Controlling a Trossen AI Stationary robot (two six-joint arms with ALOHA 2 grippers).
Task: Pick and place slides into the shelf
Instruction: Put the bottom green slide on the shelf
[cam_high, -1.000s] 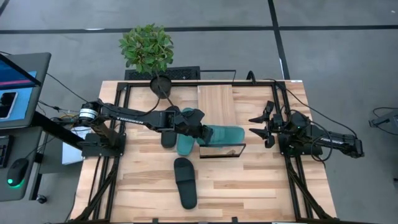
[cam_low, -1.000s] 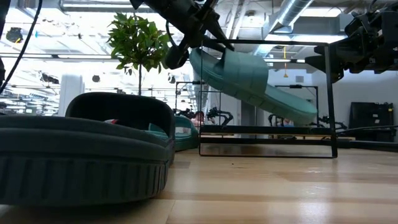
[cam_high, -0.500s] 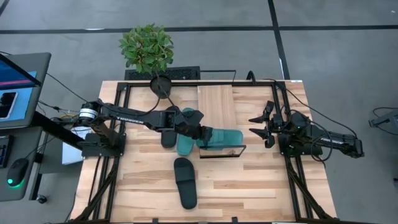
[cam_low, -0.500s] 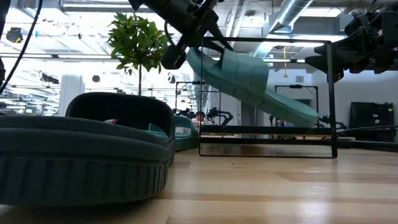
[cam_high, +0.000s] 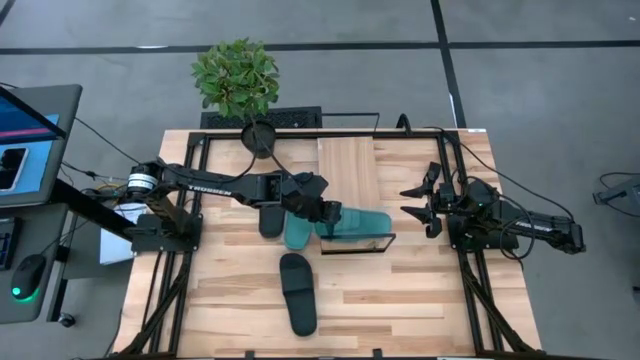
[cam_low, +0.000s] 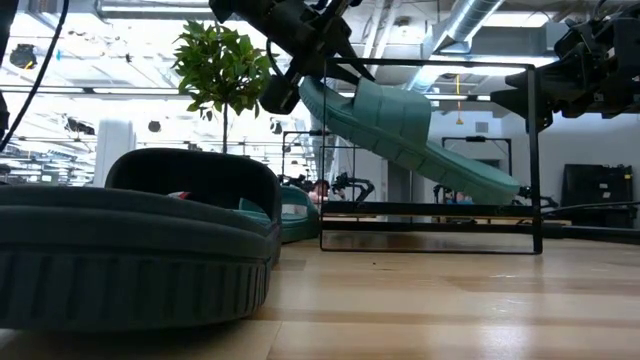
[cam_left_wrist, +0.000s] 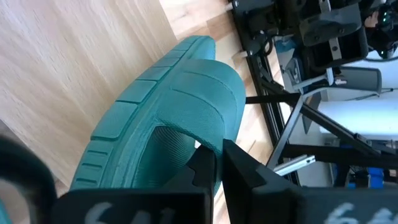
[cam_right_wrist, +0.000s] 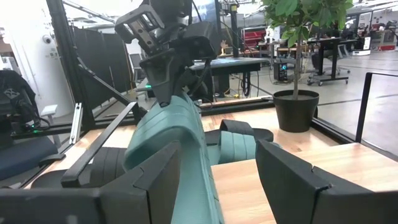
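The left arm's fingers (cam_high: 322, 212) are clamped on the strap of a green sandal (cam_high: 358, 223) and hold it up in the air. In the low view the sandal (cam_low: 410, 140) tilts down, with its heel low by the shelf's wire bar and its toe high. From above, the sandal lies over the six o'clock end of the shelf (cam_high: 349, 165), a wire rack with a light wood board near the middle of the worktop (cam_high: 400, 300).

A second green sandal (cam_high: 297, 235) lies just beside the held one, at its nine o'clock. A black sandal (cam_high: 270, 220) lies next to that. Another black sandal (cam_high: 298, 293) lies alone toward six o'clock.

The right arm's fingers (cam_high: 412, 201) are apart and hold nothing. They wait at the shelf's three o'clock.

A potted plant (cam_high: 236, 78) stands at the worktop's twelve o'clock edge.
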